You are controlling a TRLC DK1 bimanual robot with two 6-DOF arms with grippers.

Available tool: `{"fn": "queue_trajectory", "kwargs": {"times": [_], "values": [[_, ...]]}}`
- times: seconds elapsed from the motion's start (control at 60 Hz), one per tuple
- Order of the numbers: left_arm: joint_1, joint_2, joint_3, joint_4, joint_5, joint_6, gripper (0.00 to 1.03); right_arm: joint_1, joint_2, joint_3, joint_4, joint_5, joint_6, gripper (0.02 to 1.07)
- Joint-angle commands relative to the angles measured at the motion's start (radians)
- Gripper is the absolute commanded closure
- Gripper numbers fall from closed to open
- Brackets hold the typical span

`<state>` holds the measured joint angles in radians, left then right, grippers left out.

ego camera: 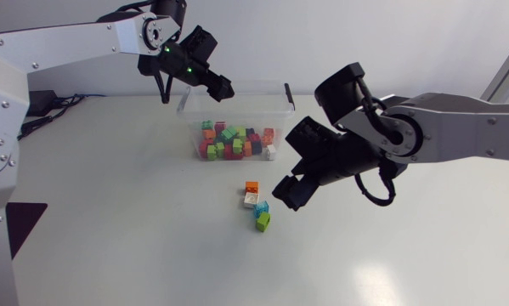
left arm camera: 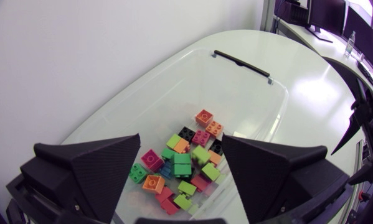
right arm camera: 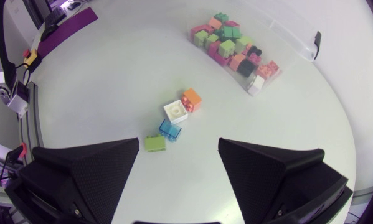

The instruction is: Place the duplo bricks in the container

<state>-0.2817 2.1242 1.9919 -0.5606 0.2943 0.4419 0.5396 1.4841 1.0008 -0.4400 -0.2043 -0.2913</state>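
Hovering over the clear container [ego camera: 241, 104], the left gripper [ego camera: 223, 87] is spread wide and empty. A heap of bricks [ego camera: 233, 140] lies inside the container. Close beside the container, on the worktop [ego camera: 118, 212], sit an orange brick [ego camera: 252, 187], white brick [ego camera: 251, 201], blue brick [ego camera: 261, 209] and green brick [ego camera: 262, 222]. The right gripper [ego camera: 286, 194] hangs by them, wide open, holding nothing.

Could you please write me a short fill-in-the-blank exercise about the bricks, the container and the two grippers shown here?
1. ____ loose duplo bricks lie on the white table outside the clear plastic container.
2. Of these, the one nearest the container is ____.
3. The matte black gripper over the container belongs to the ____ arm.
4. The right gripper, above the loose bricks, holds ____.
Missing words: four; orange; left; nothing.
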Motion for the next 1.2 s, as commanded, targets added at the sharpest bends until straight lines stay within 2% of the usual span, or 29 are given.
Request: {"fn": "queue_trajectory", "kwargs": {"times": [0.0, 0.2, 0.367, 0.467, 0.567, 0.667, 0.733, 1.067, 1.133, 1.183], "values": [[0.010, -0.060, 0.038, -0.044, 0.005, 0.011, 0.04, 0.026, 0.033, -0.025, -0.025, 0.013, -0.023, 0.14], [0.009, -0.156, 0.001, -0.176, 0.005, 0.100, 0.05, 0.063, 0.082, -0.039, -0.028, 0.036, -0.048, 0.15], [-0.004, -0.247, -0.097, -0.262, 0.003, 0.184, 0.05, 0.083, 0.142, -0.039, -0.034, 0.052, -0.069, 0.15], [-0.022, -0.303, -0.185, -0.277, -0.020, 0.228, 0.05, 0.083, 0.177, -0.028, -0.034, 0.054, -0.082, 0.15], [-0.037, -0.349, -0.266, -0.291, -0.035, 0.270, 0.05, 0.089, 0.212, -0.014, -0.034, 0.054, -0.094, 0.21], [-0.047, -0.379, -0.341, -0.308, -0.047, 0.311, 0.05, 0.100, 0.251, 0.005, -0.039, 0.055, -0.103, 0.21], [-0.047, -0.389, -0.386, -0.314, -0.049, 0.333, 0.05, 0.109, 0.274, 0.024, -0.042, 0.063, -0.106, 0.25], [-0.056, -0.405, -0.596, -0.311, -0.055, 0.448, 0.05, 0.137, 0.397, 0.128, -0.072, 0.082, -0.114, 0.25], [-0.060, -0.405, -0.625, -0.308, -0.061, 0.471, 0.05, 0.137, 0.420, 0.147, -0.080, 0.085, -0.117, 0.32], [-0.065, -0.403, -0.636, -0.306, -0.063, 0.482, 0.05, 0.137, 0.429, 0.156, -0.080, 0.086, -0.118, 0.32]]}}
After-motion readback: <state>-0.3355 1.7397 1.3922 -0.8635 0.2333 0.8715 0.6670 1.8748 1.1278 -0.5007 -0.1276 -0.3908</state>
